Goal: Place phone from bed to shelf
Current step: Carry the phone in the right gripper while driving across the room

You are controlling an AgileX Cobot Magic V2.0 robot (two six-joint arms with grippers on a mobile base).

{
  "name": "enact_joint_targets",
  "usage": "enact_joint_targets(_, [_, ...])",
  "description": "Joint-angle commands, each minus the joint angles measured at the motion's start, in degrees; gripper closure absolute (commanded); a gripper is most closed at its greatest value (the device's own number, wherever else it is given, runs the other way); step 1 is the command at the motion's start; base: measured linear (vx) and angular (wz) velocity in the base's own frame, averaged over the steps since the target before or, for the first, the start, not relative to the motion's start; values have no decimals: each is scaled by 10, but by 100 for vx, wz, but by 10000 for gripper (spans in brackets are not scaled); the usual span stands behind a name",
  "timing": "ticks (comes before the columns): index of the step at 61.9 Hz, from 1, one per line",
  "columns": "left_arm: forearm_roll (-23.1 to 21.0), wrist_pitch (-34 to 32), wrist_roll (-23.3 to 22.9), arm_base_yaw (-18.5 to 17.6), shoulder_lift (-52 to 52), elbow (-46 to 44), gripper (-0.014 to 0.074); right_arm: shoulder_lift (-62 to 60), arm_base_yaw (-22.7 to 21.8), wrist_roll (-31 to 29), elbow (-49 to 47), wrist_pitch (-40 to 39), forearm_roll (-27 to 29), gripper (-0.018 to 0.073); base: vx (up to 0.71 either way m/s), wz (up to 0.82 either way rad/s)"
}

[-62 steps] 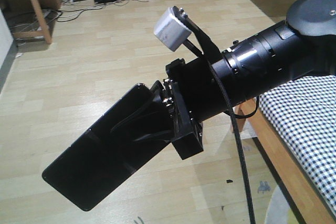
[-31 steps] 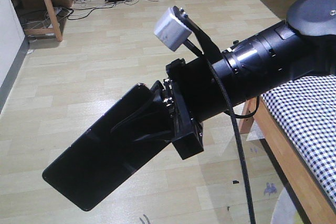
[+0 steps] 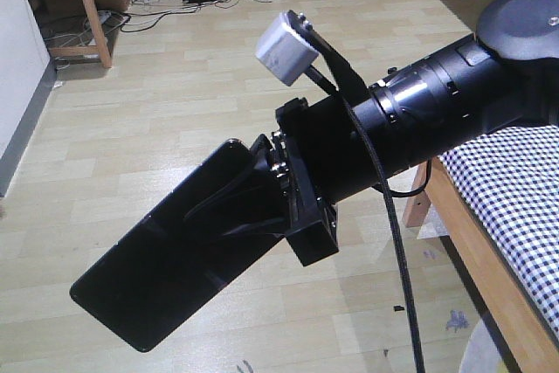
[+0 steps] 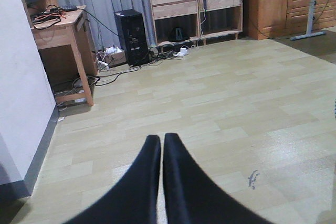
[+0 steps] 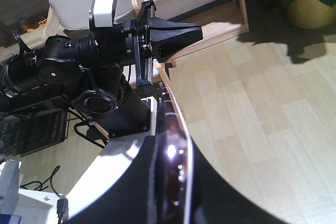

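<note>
1. At the left edge stood a wooden desk (image 4: 58, 30), with a black computer tower (image 4: 131, 35) and loose cables (image 4: 105, 74) beside it on the floor (image 4: 220, 103). A drive toward the far wall would have done best to keep off that tangle.
2. The left gripper (image 4: 161, 153) was clenched on nothing, its fingers pressed together and aimed down the room. It seemed best kept out of the way for the carry.
3. The phone (image 3: 140, 290) hung in the air over bare floor, off the bed, tilted with its free end low and to the left. That long overhang was the thing to mind. I judged that slow, smooth travel would stop it levering loose.
4. The right gripper (image 3: 205, 216) was grasping the phone by its upper end, and the right wrist view showed the slab edge-on between the fingers. Only one end seemed pinched, so the grip ought not to be eased before the slab rests on a board.
5. The shelf (image 4: 176, 3) stood well apart, against the far wall. The step in hand looked like the carry. Levelling the phone before it enters a compartment would probably let it slide in flat.
6. The bed (image 3: 524, 207) lay at the right, with its wooden frame (image 3: 472, 259) near the arm, so the arm needed room there.
</note>
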Motion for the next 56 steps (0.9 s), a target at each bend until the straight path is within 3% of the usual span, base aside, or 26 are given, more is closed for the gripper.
enact_joint_targets(1, [-5,-43,-3,-2,-2,-13,595,-21,-2,0,-16,37,46,562,4,1])
enact_joint_targets(56, [-5,-43,-3,-2,-2,-13,595,-21,-2,0,-16,36,46,562,11,6])
